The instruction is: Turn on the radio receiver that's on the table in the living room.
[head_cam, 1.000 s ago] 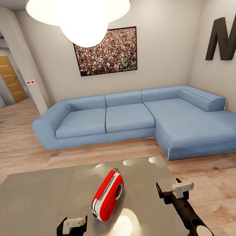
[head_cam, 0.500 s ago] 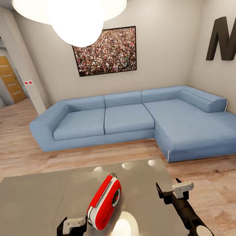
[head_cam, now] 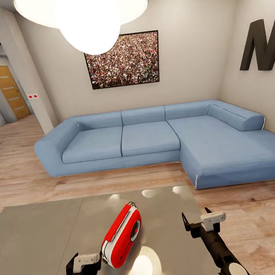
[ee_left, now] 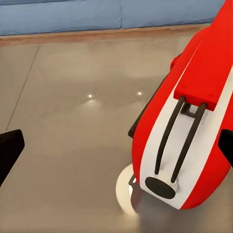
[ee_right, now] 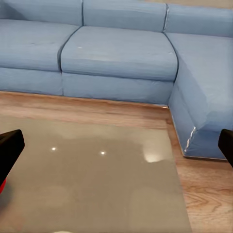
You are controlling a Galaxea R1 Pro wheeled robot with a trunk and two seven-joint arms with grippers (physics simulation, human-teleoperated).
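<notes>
Left gripper point(head_cam: 84, 264) is hovering wide open, gripping nothing, just beside the radio receiver point(head_cam: 122, 235), which is lying mid-table point(head_cam: 33, 236) with bare top around it. Right gripper point(head_cam: 201, 221) is hanging spread and unloaded near the table's right edge; sofa point(head_cam: 155, 139) is sitting well beyond.

A red radio receiver point(head_cam: 122, 235) lies tilted on the near part of a glossy grey table point(head_cam: 37, 235), a ceiling lamp's glare reflected just beside it. The left gripper point(head_cam: 84, 264) hovers close at the radio's left, possibly touching it; the right gripper point(head_cam: 198, 221), fingers parted, sits well apart to the right. Beyond, a blue L-shaped sofa point(head_cam: 155, 139) stands under a framed crowd picture point(head_cam: 123, 60).
</notes>
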